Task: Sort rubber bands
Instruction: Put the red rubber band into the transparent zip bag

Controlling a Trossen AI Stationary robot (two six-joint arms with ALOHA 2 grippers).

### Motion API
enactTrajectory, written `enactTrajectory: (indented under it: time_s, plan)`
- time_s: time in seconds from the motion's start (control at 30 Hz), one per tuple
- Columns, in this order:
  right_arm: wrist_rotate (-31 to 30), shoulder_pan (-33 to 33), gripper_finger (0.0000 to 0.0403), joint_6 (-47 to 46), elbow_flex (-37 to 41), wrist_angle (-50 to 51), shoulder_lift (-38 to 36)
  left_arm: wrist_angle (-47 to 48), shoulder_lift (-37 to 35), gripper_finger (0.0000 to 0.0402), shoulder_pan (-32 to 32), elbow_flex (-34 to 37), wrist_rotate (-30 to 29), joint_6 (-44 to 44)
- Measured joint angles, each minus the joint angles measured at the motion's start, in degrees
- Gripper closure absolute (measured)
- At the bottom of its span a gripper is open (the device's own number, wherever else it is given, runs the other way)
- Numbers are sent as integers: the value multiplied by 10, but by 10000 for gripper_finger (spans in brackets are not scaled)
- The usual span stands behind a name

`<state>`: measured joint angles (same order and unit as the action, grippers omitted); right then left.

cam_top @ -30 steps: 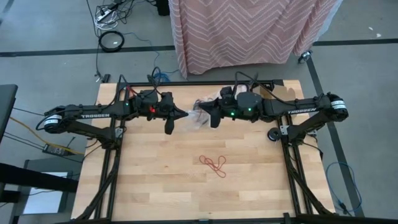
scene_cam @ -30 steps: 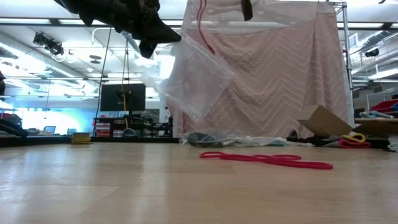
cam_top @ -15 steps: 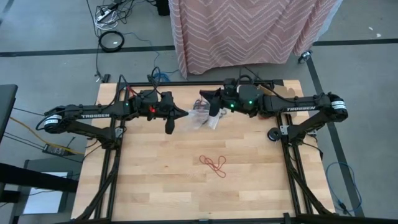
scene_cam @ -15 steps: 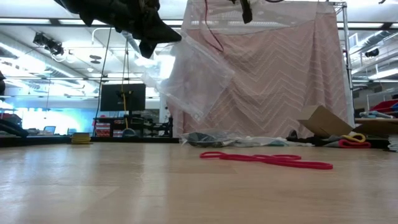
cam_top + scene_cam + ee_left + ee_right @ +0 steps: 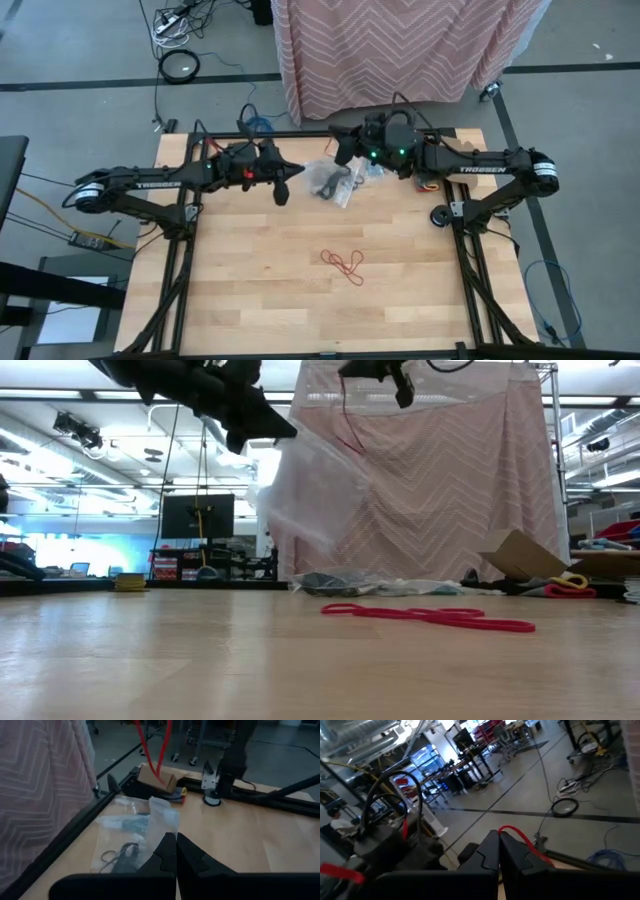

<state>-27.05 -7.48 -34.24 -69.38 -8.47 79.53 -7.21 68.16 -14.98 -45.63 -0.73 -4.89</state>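
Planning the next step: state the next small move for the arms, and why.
Probably carry the right tool, shut on a thin red rubber band, toward the clear crinkly plastic bag hanging from the shut left tool; they are apart.

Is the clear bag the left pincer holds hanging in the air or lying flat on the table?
Hanging. The left pincer pinches the clear bag by a top corner, and it dangles well above the table.
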Motion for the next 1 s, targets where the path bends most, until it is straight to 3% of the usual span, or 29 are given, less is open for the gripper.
enactTrajectory:
  time_s: [0.37,0.7,1.0]
  plan:
    - [0,-32,403,-1,0,1,0,-35,46,401,-8,-11,-3,-2]
    - [0,-25,403,-5,0,-7,0,-37,93,401,-13,-68,-4,17]
    - [-4,-23,403,8,0,-38,0,-32,102,401,-16,-76,-6,18]
